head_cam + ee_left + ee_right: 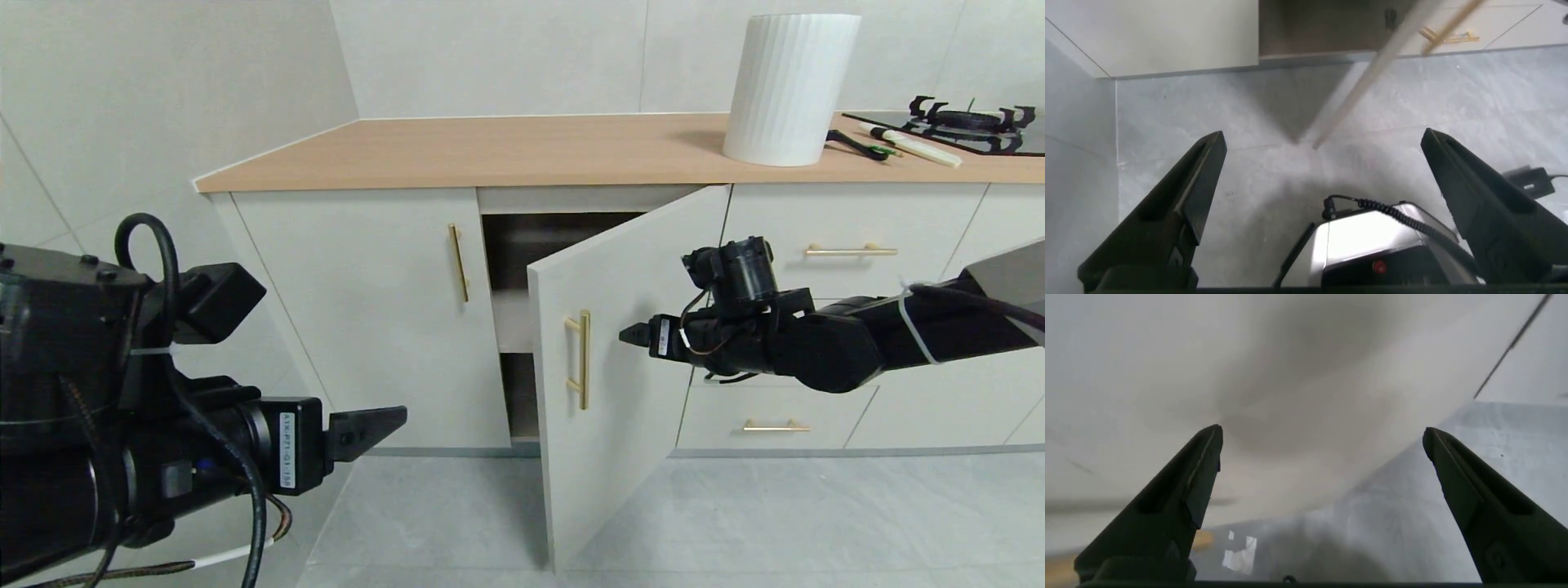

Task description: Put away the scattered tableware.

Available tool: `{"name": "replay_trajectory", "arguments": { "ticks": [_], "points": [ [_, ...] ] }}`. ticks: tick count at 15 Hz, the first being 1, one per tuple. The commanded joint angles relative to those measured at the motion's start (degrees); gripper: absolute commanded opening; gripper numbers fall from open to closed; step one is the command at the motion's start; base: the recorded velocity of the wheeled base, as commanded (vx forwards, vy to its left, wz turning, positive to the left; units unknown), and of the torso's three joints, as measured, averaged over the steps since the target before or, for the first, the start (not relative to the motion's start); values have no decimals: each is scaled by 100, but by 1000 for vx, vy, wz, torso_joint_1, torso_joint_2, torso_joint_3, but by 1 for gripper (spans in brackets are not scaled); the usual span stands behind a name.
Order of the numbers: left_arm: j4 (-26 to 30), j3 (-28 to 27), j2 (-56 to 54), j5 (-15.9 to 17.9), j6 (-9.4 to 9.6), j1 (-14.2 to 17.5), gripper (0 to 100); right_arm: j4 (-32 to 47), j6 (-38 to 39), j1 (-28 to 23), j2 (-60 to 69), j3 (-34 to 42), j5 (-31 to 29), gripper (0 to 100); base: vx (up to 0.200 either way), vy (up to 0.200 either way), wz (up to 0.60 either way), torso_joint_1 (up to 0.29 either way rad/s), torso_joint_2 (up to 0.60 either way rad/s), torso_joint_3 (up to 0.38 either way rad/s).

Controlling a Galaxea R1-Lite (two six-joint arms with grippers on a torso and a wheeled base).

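Right gripper sat spread open and empty, tips just beside the gold handle of the half-open cabinet door. Left gripper was open and empty too, low at near left. The utensils lay far right on the counter, by the stove. My worry: a nudge could've swung that door shut, and reaching for the utensils might've clipped the white canister.

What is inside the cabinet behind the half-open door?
The cabinet opening shows a pale shelf, with dark space above and below it. The open door covers the rest of the inside.
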State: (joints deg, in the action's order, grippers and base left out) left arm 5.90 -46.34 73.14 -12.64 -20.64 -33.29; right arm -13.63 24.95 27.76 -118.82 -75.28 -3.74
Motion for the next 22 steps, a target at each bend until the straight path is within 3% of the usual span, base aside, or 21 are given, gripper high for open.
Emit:
{"name": "replay_trajectory", "arguments": {
  "ticks": [1,5,12,17,22],
  "points": [
    [8,11,60,-1,-2,7,100,-122,36,2,-203,-5,-12,100,200,0,0,2,2,-2],
    [-1,19,112,-1,-10,7,100,-237,168,98,-220,-13,-12,100,200,0,0,-1,5,5],
    [-1,37,112,-1,34,-11,100,-421,1108,353,-282,-268,-21,100,0,0,0,0,0,0],
    [-1,37,112,-1,34,-11,100,-544,2154,344,-994,-1270,-390,100,0,0,0,0,0,0],
    [-1,46,130,-1,34,-11,100,-527,2180,239,-1776,-2114,-1164,100,0,0,0,0,0,0]
  ]
}}
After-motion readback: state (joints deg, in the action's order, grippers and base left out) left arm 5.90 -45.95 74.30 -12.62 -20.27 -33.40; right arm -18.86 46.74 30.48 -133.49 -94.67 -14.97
